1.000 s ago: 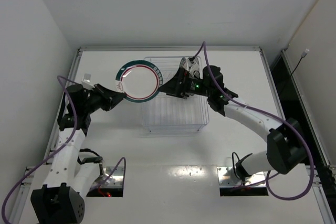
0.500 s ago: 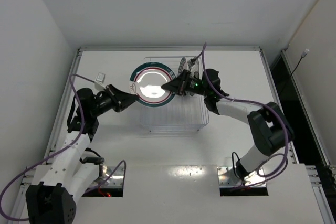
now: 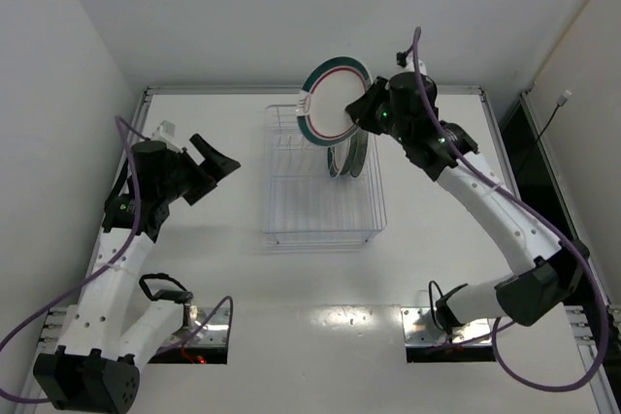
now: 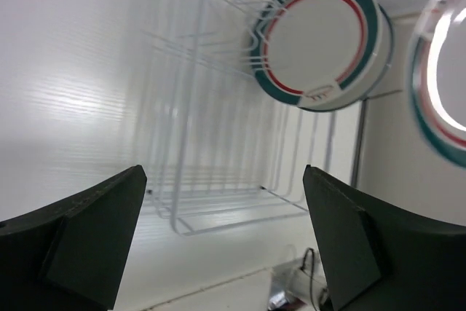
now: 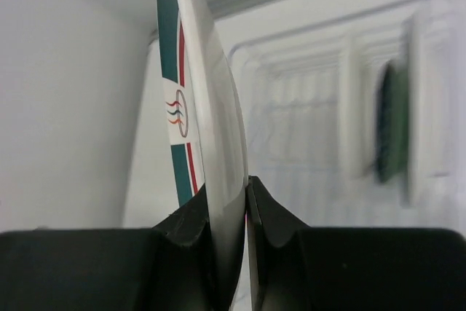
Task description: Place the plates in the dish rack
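Your right gripper (image 3: pixel 367 110) now holds the banded plate (image 3: pixel 330 104), taken over from your left gripper (image 3: pixel 215 164), which has spread wide and stayed on the left, well apart from the rack (image 3: pixel 320 215).

Left wrist: jaws wide, nothing between them; a racked plate (image 4: pixel 317 41) stands ahead.

Right wrist: the fingers pinch the rim, plate on edge, rack beyond. Slotting it looks next.

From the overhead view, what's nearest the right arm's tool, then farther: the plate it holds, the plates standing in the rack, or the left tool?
1. Banded plate, clamped in the right tool, over the far end of the rack.
2. Standing plates, slotted in the rack close by.
3. Left tool, open, far off to the left.
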Robot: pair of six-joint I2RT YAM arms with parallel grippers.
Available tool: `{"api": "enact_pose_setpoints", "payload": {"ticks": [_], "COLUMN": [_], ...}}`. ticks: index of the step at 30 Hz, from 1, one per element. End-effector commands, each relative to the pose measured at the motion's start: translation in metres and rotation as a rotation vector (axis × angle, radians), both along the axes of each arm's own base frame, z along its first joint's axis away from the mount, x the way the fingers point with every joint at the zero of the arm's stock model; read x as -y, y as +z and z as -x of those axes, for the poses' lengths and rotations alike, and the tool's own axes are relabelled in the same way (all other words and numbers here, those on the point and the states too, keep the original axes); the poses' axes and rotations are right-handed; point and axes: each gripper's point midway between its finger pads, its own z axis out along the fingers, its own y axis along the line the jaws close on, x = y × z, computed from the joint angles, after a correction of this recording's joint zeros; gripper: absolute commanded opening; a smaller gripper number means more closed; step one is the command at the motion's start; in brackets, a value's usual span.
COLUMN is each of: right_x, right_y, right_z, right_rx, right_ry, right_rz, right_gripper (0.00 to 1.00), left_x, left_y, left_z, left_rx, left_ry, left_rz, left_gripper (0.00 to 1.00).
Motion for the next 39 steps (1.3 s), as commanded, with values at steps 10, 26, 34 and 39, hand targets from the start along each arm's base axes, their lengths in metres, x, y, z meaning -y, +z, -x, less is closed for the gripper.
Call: {"api": "enact_pose_setpoints", "payload": {"ticks": [10,26,34,39], "right_x": [0.087,0.068,0.051,0.046], "right_y": [-0.032,-0.080,-0.080,-0.082], "right_z": [-0.038,-0.062,-0.063,-0.060], "right_rx": [-0.092,-0.142,-0.120,-0.123], "right_ry": [-0.280,-0.255,-0.299,-0.341], "right_rz": [0.702,0.778,0.904,1.006], "right_gripper": [0.00,0.00,0.00,0.00], "left_x": [-0.046,-0.049,-0.050,-0.050], "left_y": [-0.034,-0.049,-0.054,-0.060], "left_z": [0.015,0.018,0.021,0.021], "left_rx": [-0.113,-0.133,-0.152,-0.170], "left_ry": [0.134,0.142,0.139,0.137], "left_rz": [-0.217,-0.237,-0.239,-0.241], "left_gripper": [0.88,0.88,0.88,0.88]}}
